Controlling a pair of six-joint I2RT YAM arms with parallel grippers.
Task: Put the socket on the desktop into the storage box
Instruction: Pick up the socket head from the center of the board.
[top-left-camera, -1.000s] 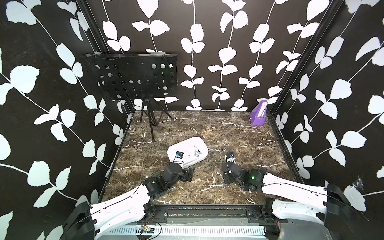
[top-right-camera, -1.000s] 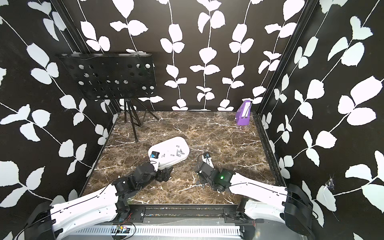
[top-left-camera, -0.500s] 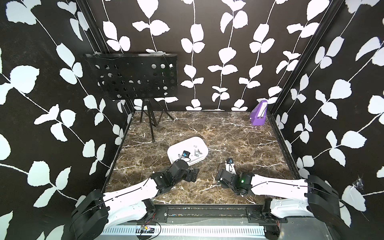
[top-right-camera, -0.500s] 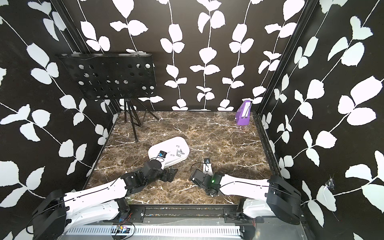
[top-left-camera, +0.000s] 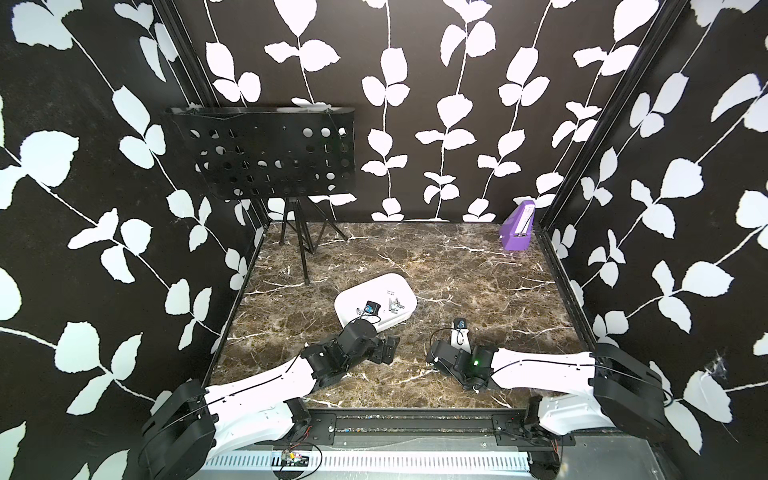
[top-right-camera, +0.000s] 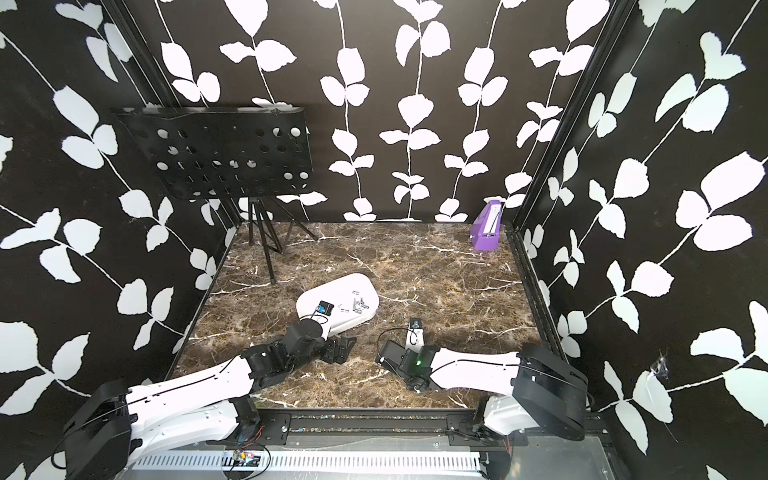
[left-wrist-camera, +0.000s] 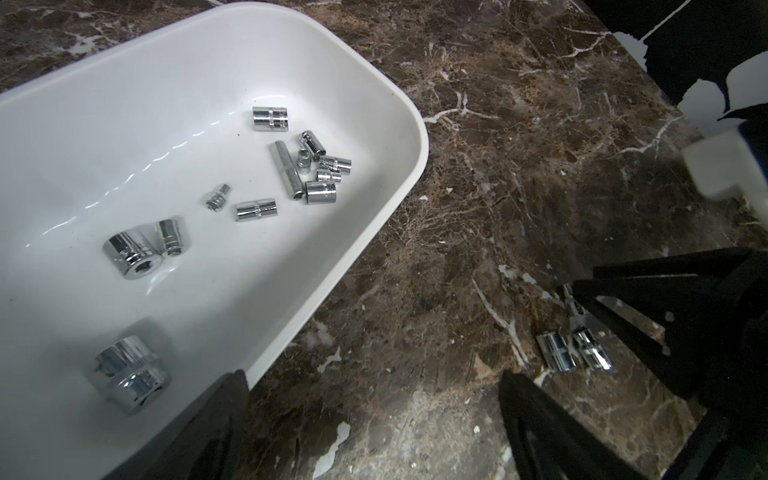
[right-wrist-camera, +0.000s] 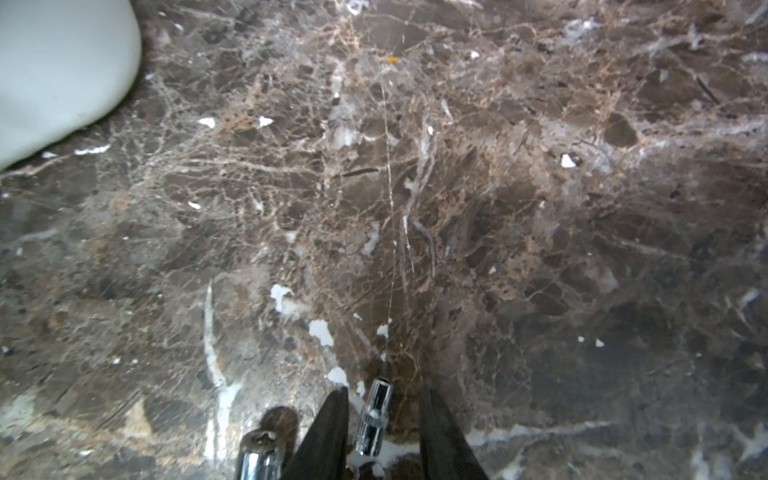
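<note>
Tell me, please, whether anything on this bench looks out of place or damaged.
Three small chrome sockets lie loose on the brown marble-patterned tabletop, outside the shallow white plastic storage box holding the rest. The tabletop's surface also shows white chipped-looking patches.

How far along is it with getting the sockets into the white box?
Mostly done: roughly a dozen sockets lie in the storage box. In hand: the right gripper straddles a slim socket on the marble desktop, jaws not yet closed on it. Remaining: that one plus two sockets beside it. The left gripper is open and empty.
</note>
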